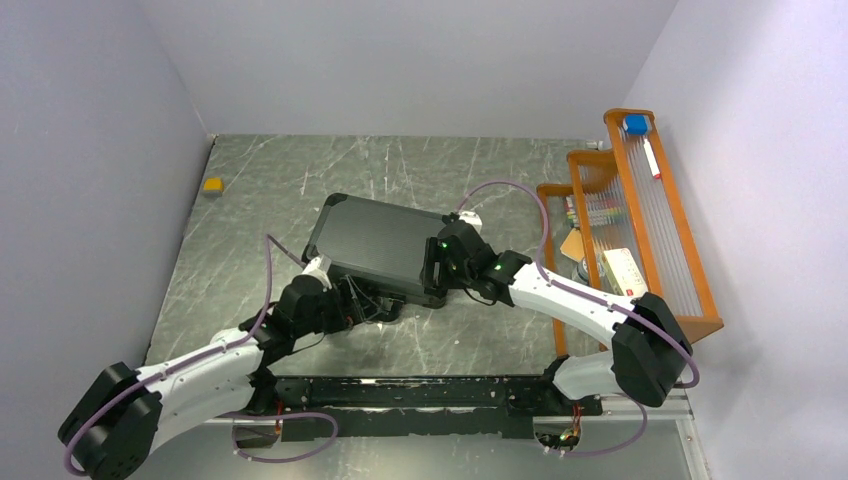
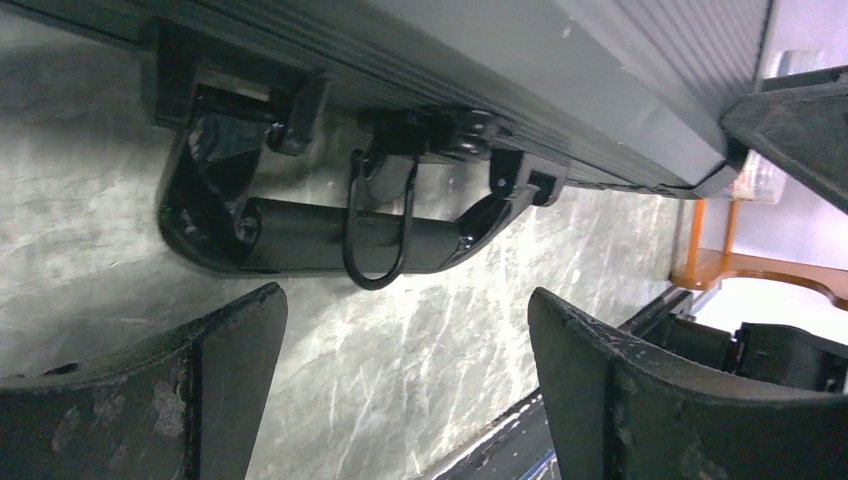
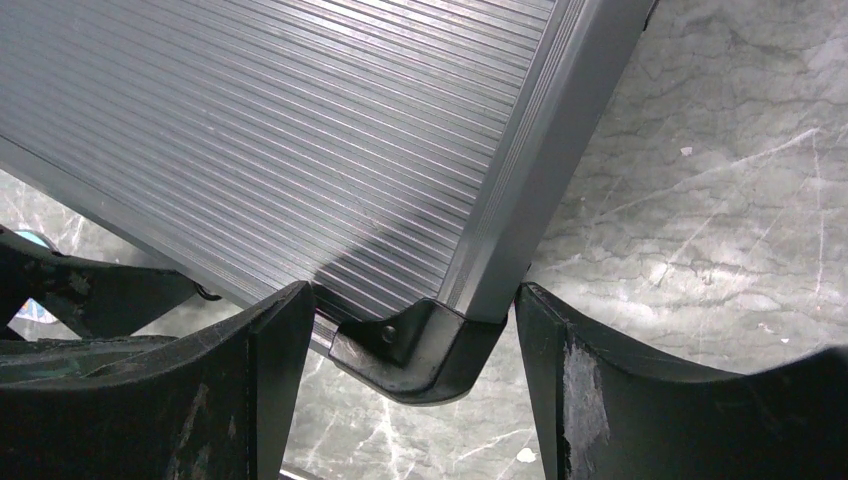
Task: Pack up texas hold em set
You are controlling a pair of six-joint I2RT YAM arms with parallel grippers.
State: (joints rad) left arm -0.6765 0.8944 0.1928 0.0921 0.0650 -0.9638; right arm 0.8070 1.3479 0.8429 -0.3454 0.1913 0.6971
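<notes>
The black briefcase (image 1: pixel 380 240) lies closed on the marble table, turned at a slant. My left gripper (image 1: pixel 375 305) is open and empty just before the case's near side. In the left wrist view its jaws (image 2: pixel 405 300) stand wide apart below the black handle (image 2: pixel 330 240), not touching it. My right gripper (image 1: pixel 437 275) is at the case's near right corner. In the right wrist view its jaws (image 3: pixel 412 290) are open and straddle the black corner cap (image 3: pixel 415 350) of the ribbed lid (image 3: pixel 300 130). The inside of the case is out of view.
An orange wooden rack (image 1: pixel 650 230) stands along the right wall with a blue-white item (image 1: pixel 635 125) on top. A small yellow object (image 1: pixel 212 185) lies at the far left. A black rail (image 1: pixel 420 390) runs along the near edge.
</notes>
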